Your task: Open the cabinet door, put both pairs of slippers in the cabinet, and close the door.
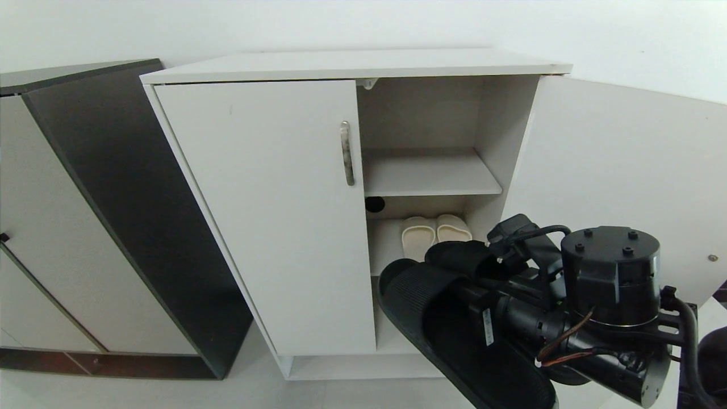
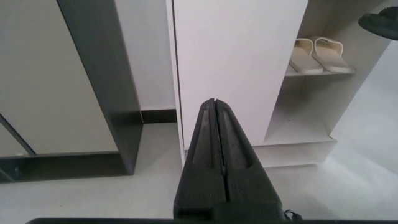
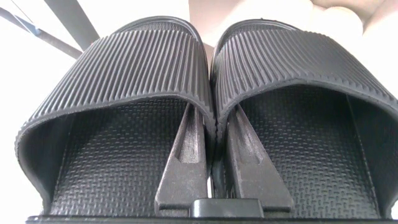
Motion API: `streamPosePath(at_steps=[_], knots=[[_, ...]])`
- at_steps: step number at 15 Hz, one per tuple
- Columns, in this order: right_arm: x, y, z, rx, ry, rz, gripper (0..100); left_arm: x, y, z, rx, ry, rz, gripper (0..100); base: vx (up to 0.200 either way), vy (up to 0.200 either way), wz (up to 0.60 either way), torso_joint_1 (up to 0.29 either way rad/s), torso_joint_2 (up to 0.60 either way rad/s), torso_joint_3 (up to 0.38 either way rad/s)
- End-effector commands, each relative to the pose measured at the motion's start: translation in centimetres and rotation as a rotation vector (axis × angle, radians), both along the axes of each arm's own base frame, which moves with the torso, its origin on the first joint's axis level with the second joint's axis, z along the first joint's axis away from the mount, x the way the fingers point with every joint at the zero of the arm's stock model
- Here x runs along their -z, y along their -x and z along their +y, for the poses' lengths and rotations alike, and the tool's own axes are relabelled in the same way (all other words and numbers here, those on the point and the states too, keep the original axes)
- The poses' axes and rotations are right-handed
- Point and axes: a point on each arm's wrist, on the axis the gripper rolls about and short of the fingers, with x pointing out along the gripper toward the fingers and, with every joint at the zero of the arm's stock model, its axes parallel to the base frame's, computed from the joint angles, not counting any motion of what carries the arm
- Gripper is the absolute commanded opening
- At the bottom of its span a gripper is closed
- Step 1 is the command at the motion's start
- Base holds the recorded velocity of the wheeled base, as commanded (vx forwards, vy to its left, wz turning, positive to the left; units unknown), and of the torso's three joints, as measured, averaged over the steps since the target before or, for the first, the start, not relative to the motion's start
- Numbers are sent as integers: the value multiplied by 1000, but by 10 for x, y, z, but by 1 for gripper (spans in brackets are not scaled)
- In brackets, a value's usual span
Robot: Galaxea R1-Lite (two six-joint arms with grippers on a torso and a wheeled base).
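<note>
The white cabinet [image 1: 261, 216] has its right door [image 1: 619, 182] swung open and its left door shut. A cream pair of slippers [image 1: 434, 234] lies on the middle shelf, also visible as cream slippers [image 2: 320, 56] in the left wrist view. My right gripper [image 3: 211, 155] is shut on the black pair of slippers [image 3: 211, 81], one finger inside each strap, pinching their inner edges together. The black slippers [image 1: 448, 318] hang in front of the open compartment, below the cream pair. My left gripper [image 2: 214, 109] is shut with nothing in it, low in front of the closed left door.
A dark grey and white cabinet [image 1: 102, 216] stands to the left, close beside the white one. The upper shelf [image 1: 429, 173] and bottom shelf [image 2: 298, 130] of the open compartment are bare. Light floor [image 2: 348, 186] lies in front.
</note>
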Motion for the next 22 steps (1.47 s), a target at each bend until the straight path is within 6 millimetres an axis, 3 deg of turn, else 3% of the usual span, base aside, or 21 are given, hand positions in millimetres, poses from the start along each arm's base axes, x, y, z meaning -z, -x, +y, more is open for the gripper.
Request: streamPosePath(at_steps=[1,8,10,15,17,22], knots=[[0,0,0,-1,0,0,0,0,0,0,-1,0,0,0,0,0,0,0,0,0],[2,-3,3,-1,38,-35,0,0,0,0,1,0,0,0,0,0,0,0,0,0],[-11,-15,25,203,28,-65,0,0,0,0,-1,0,0,0,0,0,0,0,0,0],[-59,-14,60,430,-99,-62,0,0,0,0,1,-2,0,0,0,0,0,0,0,0],[-71,-16,61,469,-128,-91,0,0,0,0,1,-2,0,0,0,0,0,0,0,0],[-69,-16,60,475,-123,-89,0,0,0,0,2,-2,0,0,0,0,0,0,0,0]])
